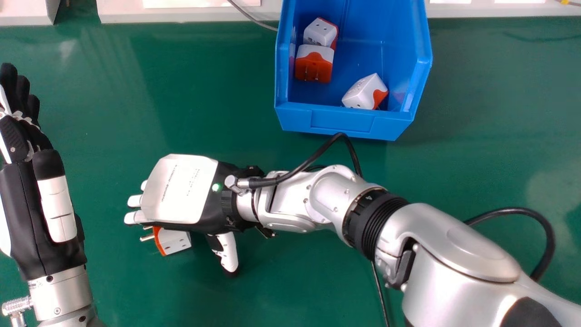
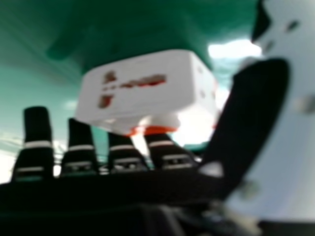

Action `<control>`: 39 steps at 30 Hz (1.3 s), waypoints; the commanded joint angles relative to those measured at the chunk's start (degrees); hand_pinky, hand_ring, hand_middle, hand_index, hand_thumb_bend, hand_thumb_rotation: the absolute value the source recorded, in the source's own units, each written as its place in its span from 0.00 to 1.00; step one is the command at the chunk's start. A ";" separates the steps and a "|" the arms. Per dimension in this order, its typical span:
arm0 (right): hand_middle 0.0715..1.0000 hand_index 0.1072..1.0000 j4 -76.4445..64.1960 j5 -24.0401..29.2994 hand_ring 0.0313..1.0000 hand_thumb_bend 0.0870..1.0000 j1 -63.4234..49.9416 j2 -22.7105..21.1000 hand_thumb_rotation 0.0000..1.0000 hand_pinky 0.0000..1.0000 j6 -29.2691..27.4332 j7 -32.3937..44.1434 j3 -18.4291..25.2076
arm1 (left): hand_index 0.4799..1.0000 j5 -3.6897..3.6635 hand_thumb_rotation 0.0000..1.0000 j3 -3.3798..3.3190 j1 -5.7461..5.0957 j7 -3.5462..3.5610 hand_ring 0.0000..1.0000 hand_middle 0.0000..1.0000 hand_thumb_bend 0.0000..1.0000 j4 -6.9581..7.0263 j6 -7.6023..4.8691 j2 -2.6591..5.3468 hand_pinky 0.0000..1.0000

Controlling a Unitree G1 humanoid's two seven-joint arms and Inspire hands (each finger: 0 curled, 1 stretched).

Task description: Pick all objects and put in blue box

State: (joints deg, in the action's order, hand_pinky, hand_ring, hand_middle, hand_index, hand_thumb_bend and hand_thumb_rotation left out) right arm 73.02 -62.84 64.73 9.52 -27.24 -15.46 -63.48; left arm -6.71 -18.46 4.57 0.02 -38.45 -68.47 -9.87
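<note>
One white-and-orange plug adapter (image 1: 176,241) lies on the green bench (image 1: 113,113), partly hidden under the edge of the right hand (image 1: 186,188). It sits between the fingers and the thumb; whether it touches them is hard to make out. Those fingers are nearly straight, the thumb spread well apart, with nothing gripped. Farther out, three more adapters (image 1: 315,66) lie in the blue box (image 1: 349,121), cut off by the head view's top edge. The left hand (image 1: 27,218) is at that view's left edge.
</note>
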 commanded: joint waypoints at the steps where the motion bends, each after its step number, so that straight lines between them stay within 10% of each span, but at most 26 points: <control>1: 0.85 0.81 1.31 -1.78 0.83 0.93 1.51 6.26 0.18 0.70 0.55 -2.60 -1.26 | 0.87 0.43 1.00 -0.18 0.15 0.09 1.00 1.00 0.77 0.34 -1.38 -0.01 1.00; 14: 0.54 0.63 2.55 -0.92 0.50 0.62 0.98 6.08 0.02 0.38 -1.20 -7.23 -1.40 | 0.87 0.45 1.00 -0.23 0.24 0.23 1.00 1.00 0.76 -0.06 -1.83 -0.26 1.00; 22: 0.48 0.58 2.11 -2.57 0.43 0.56 1.13 5.71 0.01 0.33 0.11 -10.21 -2.67 | 0.87 0.36 1.00 -0.34 0.85 0.41 1.00 1.00 0.76 -1.55 -2.49 -0.63 1.00; 39: 0.23 0.43 2.55 -3.51 0.13 0.48 1.36 5.27 0.11 0.09 0.11 -11.97 -2.72 | 0.88 -0.29 1.00 -0.15 0.28 0.82 1.00 1.00 0.74 0.09 -1.98 -0.16 1.00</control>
State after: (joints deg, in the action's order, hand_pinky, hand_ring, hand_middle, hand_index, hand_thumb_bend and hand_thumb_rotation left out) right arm 74.64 -65.96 64.73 9.50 -29.74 -27.59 -66.57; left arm -6.82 -18.48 4.79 0.75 -39.49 -69.43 -9.95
